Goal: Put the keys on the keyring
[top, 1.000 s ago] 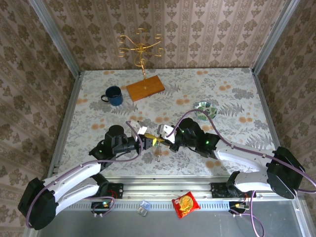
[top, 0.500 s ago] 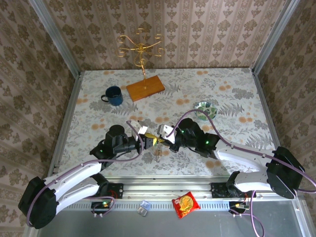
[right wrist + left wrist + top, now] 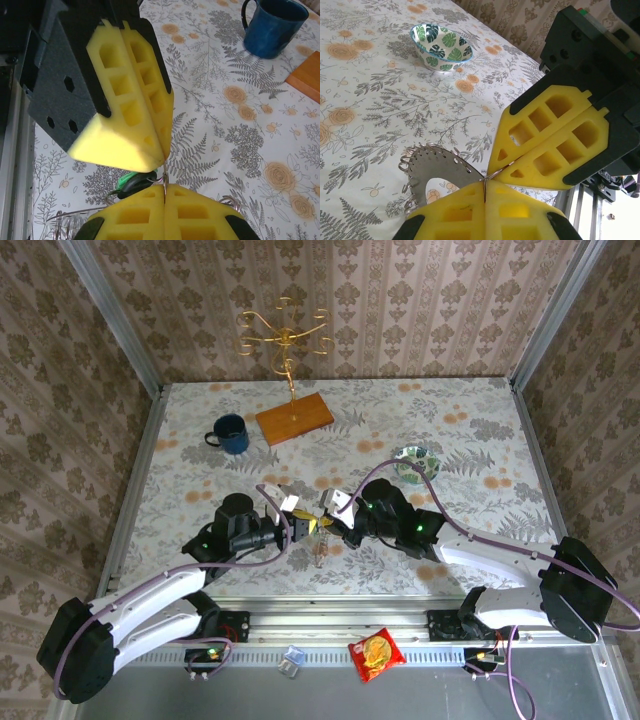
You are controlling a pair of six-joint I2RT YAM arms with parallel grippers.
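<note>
Over the near middle of the floral bench (image 3: 480,430) the two claws meet tip to tip. The left claw (image 3: 485,189) is clenched, its yellow pads pressed flat together, and the right claw (image 3: 164,190) is clenched the same way. A thin wire loop, the keyring (image 3: 163,176), is pinched at the meeting point, its wire running into the seam of each claw. Just beside the tips sit the green-headed key (image 3: 121,182) and the dark key (image 3: 139,183), close against the keyring; whether they are threaded on it cannot be told. A flat grey ring (image 3: 432,162) edged with wire coils hangs just below the claws. A blue mug (image 3: 231,433) stands far left, and a leaf-patterned bowl (image 3: 441,46) to the right.
</note>
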